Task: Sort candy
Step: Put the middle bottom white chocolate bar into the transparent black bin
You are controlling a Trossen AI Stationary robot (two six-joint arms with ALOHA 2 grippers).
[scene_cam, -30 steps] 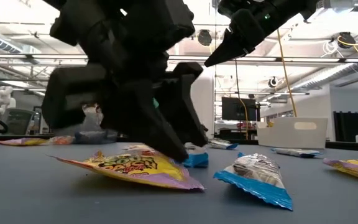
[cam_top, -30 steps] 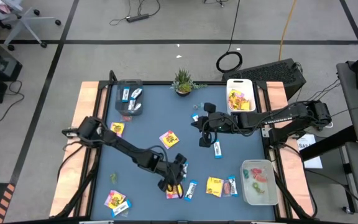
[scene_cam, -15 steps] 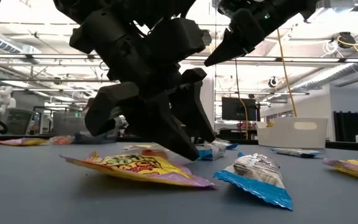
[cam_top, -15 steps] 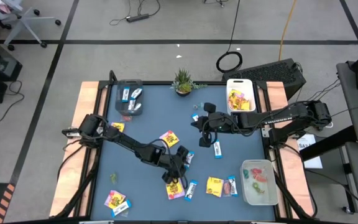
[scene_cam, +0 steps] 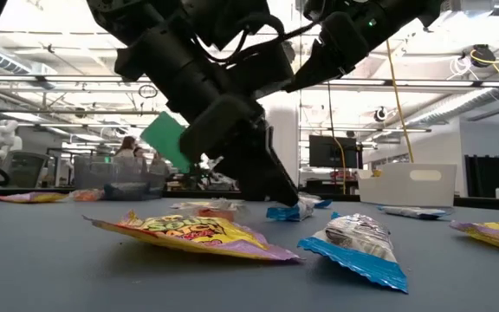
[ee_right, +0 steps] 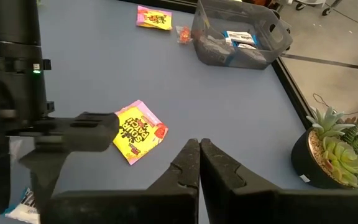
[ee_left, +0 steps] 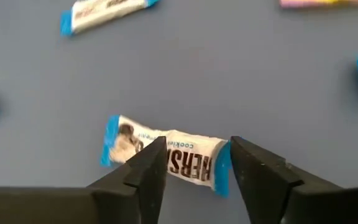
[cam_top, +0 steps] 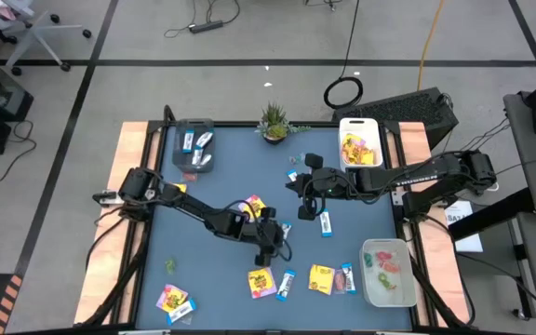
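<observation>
We see the left gripper [ee_left: 191, 171] low over the blue table [cam_top: 212, 186], its 2 fingers apart on either side of a blue-and-white bar [ee_left: 166, 158] and not yet closed on it. The right gripper [ee_right: 199, 163] hangs closed and empty. We think the thin wrapper may slide out if the fingers close off centre.

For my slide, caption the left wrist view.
Left gripper open, fingers straddling a blue-and-white Hershey's bar on the blue table.
</observation>
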